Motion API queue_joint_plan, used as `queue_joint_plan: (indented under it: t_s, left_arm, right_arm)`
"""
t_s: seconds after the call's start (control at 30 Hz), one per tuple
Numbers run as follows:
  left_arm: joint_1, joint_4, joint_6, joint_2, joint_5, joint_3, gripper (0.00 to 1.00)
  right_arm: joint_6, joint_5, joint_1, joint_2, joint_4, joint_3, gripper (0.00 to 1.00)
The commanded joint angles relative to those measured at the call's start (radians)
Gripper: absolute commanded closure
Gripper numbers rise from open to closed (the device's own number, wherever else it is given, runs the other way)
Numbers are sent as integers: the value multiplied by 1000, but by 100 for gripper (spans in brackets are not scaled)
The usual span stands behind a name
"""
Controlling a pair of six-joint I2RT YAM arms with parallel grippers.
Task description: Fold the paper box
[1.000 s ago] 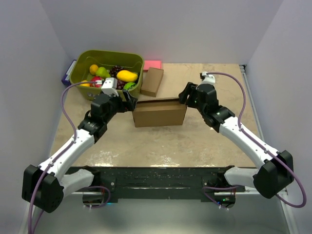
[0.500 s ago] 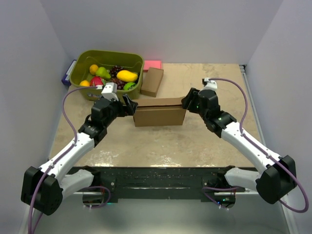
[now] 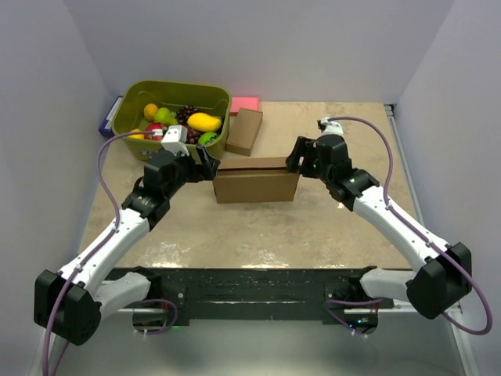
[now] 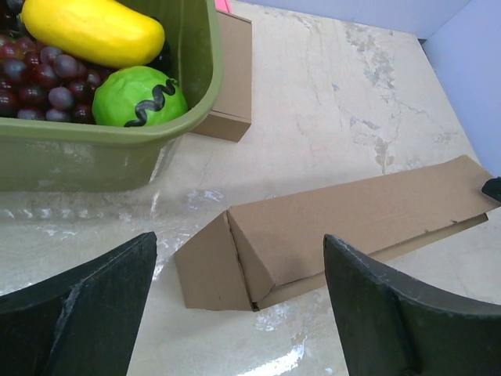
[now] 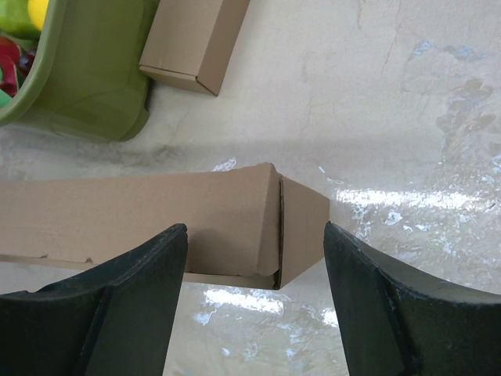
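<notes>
Brown, unprinted cardboard makes up the paper box point(image 3: 257, 180), which lies near the middle of the table point(image 3: 274, 227) as a long, low shape with its ends at 9 and 3 o'clock. Its end flaps are folded in.

At the 9 o'clock end, the left gripper point(image 4: 238, 235) has its fingers spread wide. In the left wrist view the box end sits between and beyond them, with clear gaps on both sides. At the 3 o'clock end, the right gripper point(image 5: 254, 225) is also spread wide, its fingers framing the box's corner. Whether either finger touches the cardboard cannot be told. Neither gripper holds anything.

At about 10 o'clock from the paper box stands a green bin point(image 3: 133, 137). It holds a yellow fruit point(image 4: 86, 31), dark grapes point(image 4: 39, 78), a round green fruit point(image 4: 137, 95), and orange and red pieces. A small brown box point(image 3: 244, 131) lies just beside the bin at 12 o'clock from the paper box, apart from it. A pink block point(image 3: 245, 103) lies beyond that.
</notes>
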Motion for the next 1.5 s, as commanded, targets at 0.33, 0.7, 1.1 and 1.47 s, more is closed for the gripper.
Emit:
queue_joint_plan:
  t_s: [0.33,0.7,1.1,1.47]
  left_arm:
    - [13,-11,45,9,2,-24,19]
    - [33,53,-2,20,2,-130,23]
    - [34,99,-47,-6,29,-228,25]
    - [96,55,-45,-29,122,-74,19]
  right_arm:
    - [-26,10,-1,-66,-25,-42,33]
    - [-53,38,-1,-77,-44,-117,53]
    - [-49,35,-1,-95,-41,-181,55]
    - [-64,-8,-7,-68,-72,-14,49]
